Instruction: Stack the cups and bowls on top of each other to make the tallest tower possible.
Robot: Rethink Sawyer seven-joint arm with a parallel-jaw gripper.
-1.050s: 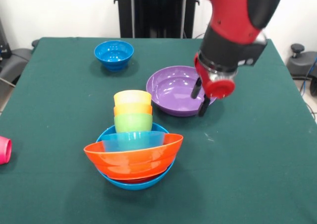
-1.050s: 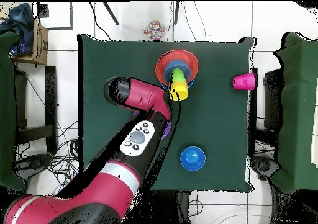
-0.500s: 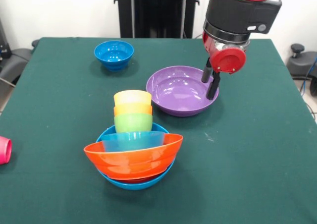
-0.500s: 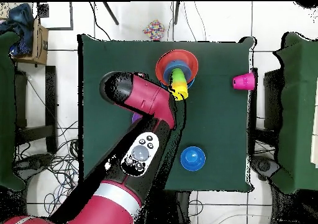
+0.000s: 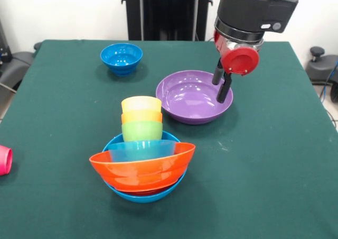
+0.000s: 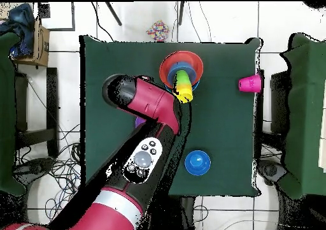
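The tower (image 5: 141, 154) stands near the table's front: a wide light-blue bowl at the base, a tilted orange bowl (image 5: 142, 170), a smaller light-blue bowl, then green, orange and yellow cups (image 5: 141, 104). From above the tower (image 6: 181, 71) shows near the far edge. A large purple bowl (image 5: 190, 96) rests to its right. My gripper (image 5: 218, 92) hangs open over that bowl's right side, holding nothing. A small dark-blue bowl (image 5: 121, 56) sits apart at the back left. A pink cup (image 5: 4, 159) lies at the left edge. In the overhead view my arm hides the gripper and most of the purple bowl (image 6: 139, 121).
The dark-blue bowl (image 6: 197, 162) and the pink cup (image 6: 249, 83) also show from above, both well away from the arm. Other green-covered tables stand beside the table on both sides, and cables lie on the floor.
The gripper has risen and swung from the purple bowl's near right rim to above its right side, turning its wrist. The bowls and cups have not moved.
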